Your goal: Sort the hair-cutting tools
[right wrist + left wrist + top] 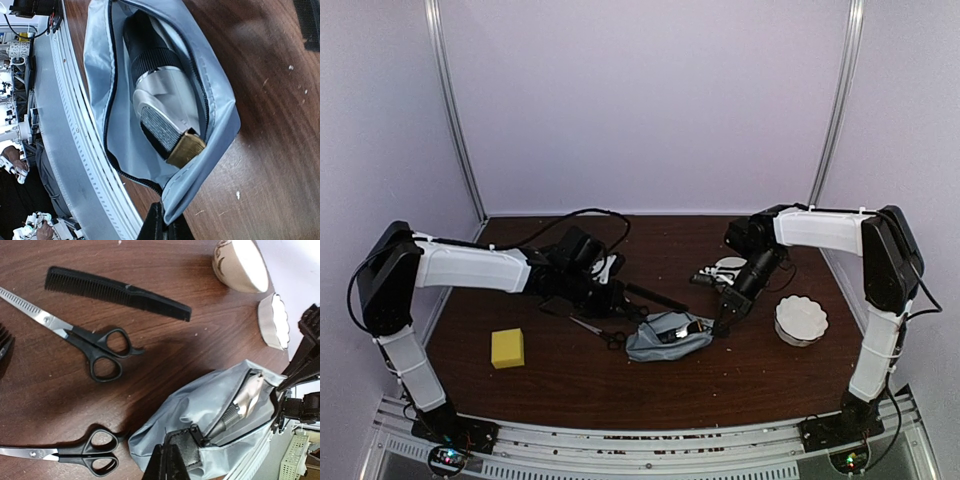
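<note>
Hair-cutting tools are lying spread across the dark counter (pixel 570 385). At far left a yellow block (pixel 507 347) is sitting alone. Moving right, a slim black comb (pixel 117 292) is lying farthest back, with black-handled scissors (pixel 85 340) just on its near side. A second pair (pixel 75 455) is lying nearer again, just left of the grey zip pouch (pixel 200 410). The left tool (pixel 167 462) is clamping shut on the pouch's left edge by the zip. The right tool (pixel 165 225) is pinching shut on a corner of fabric at the right end. Two white bowls (pixel 274 320) are standing further right, apart from the pouch.

The danger looks to be spillage. With the zip gaping and both tools holding only thin fabric, an uneven lift could be tipping the clipper (pixel 160 100) out. It might drop onto the counter just beside the pouch. The right tool's corner hold could also be slipping.

The clipper is lying inside the pouch between the two tools, its pale tip pointing toward the right tool and touching neither.
</note>
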Robot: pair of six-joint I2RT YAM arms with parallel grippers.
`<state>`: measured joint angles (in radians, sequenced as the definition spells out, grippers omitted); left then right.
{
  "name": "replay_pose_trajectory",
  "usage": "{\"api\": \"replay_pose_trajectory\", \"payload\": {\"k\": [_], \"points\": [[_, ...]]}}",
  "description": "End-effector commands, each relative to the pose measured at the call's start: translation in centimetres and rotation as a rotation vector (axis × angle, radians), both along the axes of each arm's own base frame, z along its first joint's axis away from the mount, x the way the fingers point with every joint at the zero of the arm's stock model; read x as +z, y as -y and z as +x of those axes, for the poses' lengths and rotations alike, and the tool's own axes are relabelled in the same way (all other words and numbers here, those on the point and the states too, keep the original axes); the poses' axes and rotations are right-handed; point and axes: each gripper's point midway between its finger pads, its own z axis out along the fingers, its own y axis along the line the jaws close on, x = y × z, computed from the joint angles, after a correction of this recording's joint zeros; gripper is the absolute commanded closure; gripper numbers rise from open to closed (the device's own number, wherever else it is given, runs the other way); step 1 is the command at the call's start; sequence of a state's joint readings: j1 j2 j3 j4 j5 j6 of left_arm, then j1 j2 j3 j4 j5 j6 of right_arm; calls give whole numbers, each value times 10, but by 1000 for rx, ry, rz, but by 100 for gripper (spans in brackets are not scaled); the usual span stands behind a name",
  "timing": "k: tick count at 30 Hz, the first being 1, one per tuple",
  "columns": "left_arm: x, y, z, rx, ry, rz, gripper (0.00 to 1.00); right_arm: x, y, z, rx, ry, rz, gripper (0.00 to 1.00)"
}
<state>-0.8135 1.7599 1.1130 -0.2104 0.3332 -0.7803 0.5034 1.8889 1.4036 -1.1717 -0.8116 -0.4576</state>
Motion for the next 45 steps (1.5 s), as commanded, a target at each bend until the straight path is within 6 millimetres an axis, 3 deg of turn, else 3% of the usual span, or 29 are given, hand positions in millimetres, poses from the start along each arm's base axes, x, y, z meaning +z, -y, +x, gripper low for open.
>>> {"api": "replay_pose_trajectory", "payload": {"k": [1,4,7,15,21,25,30,35,40,45], "points": [[74,-2,11,-5,225,-113,100,32,16,-3,20,42,-6,100],[104,-37,12,82,409,-113,100,41,43,6,-5,117,-79,100],[110,-55,9,140,477,-137,100,39,56,7,24,137,-152,100],[81,-33,-2,68,353,-191,100,42,24,13,-29,-20,-24,100],[63,-27,-10,33,304,-152,100,32,20,15,-40,-111,-47,97],[42,-29,-10,52,260,-121,100,23,15,27,-123,-99,-21,86],[36,-23,-9,59,239,-148,100,19,10,8,-93,-182,52,78],[36,-23,-8,67,236,-150,100,7,16,2,-141,-75,66,62],[35,-21,-6,71,231,-149,100,-10,26,-12,-141,-42,15,58],[33,-21,-6,75,227,-147,100,-18,22,-25,-95,-40,1,53]]}}
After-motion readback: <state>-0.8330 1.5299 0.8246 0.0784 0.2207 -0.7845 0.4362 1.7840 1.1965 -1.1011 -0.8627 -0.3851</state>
